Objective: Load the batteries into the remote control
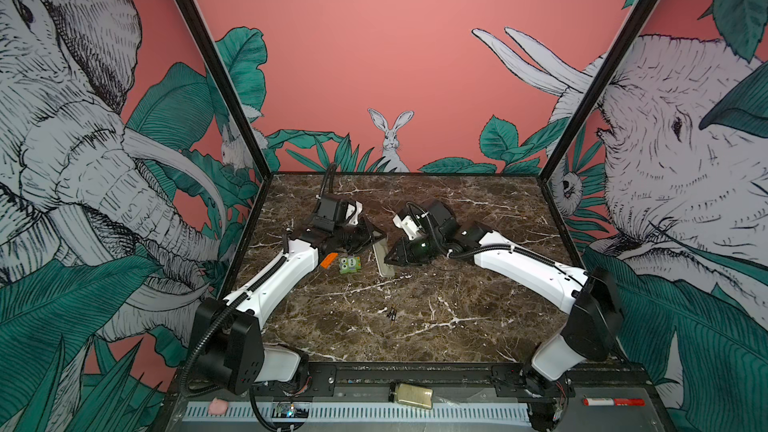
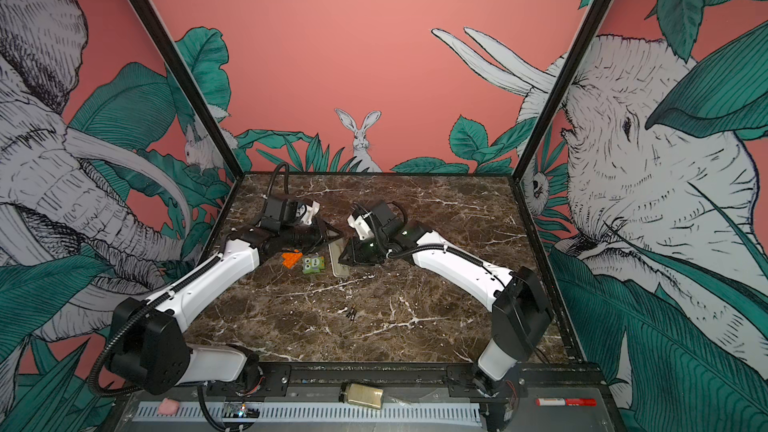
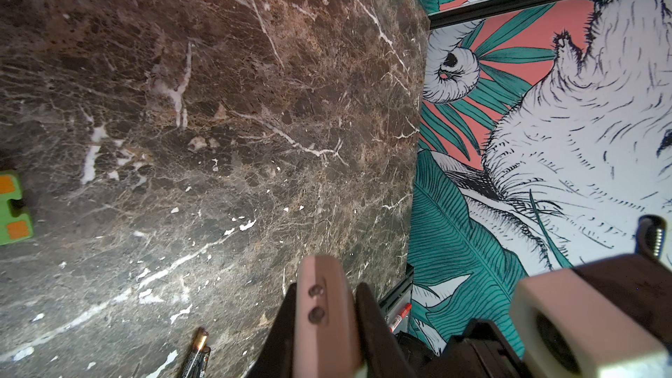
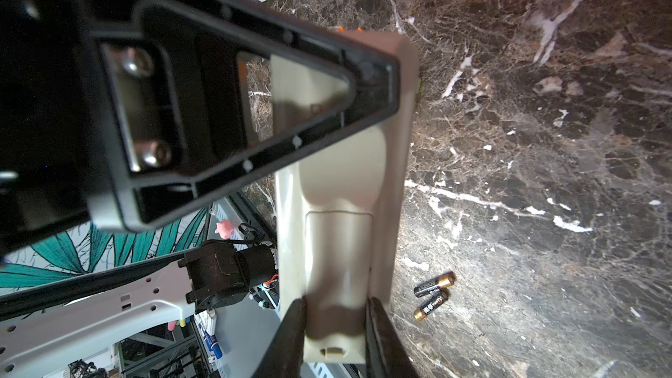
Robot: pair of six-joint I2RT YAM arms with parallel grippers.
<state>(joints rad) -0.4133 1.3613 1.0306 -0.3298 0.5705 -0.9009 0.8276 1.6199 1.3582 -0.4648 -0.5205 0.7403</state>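
Note:
The remote control [image 1: 384, 265] [image 2: 338, 267] lies mid-table with its plain beige back up, between both grippers. My left gripper [image 1: 379, 237] [image 3: 327, 289] is shut on the remote's far end, which shows edge-on between its fingers. In the right wrist view my right gripper [image 1: 389, 259] [image 4: 335, 301] is open over the closed battery cover [image 4: 338, 267] at the near end of the remote's back. The two batteries [image 1: 391, 312] [image 2: 351, 312] [image 3: 196, 356] [image 4: 432, 296] lie side by side on the marble, nearer the front than the remote and apart from both grippers.
A green owl-faced block [image 1: 350, 264] [image 3: 12, 209] and an orange brick [image 1: 328, 260] lie just left of the remote. On the front ledge below the table sit a glass jar [image 1: 411, 396], a red marker [image 1: 614, 401] and a pink lump [image 1: 217, 406]. Patterned walls stand on three sides.

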